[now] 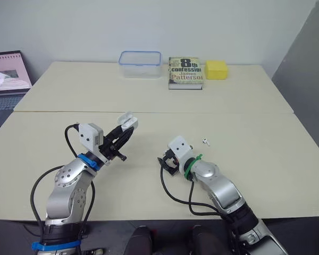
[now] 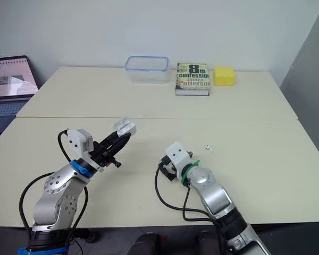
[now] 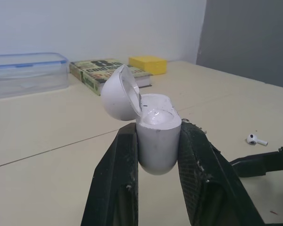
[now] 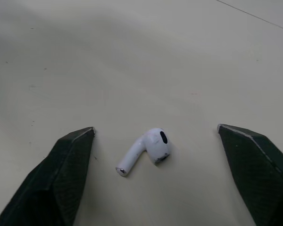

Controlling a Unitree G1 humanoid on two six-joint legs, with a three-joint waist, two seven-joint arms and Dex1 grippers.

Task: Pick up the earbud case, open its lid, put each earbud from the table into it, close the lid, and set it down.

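One earbud [image 4: 148,147] sits between the spread fingers of the right gripper [image 4: 155,127], so I'd lower straight and pinch gently. Meanwhile the left gripper [image 3: 158,125] clamps the open earbud case [image 3: 155,143].

Left tool [image 3: 156,134] raised and clamped tight; right tool [image 4: 155,128] low, spread wide.

You had two silver-grey arms of rounded shells in front of you, the left arm [image 1: 69,185] banded blue at the wrist and the right arm [image 1: 217,183] green, each with a white boxy camera housing [image 1: 90,135], looping black cables [image 1: 33,192] and black jaws.
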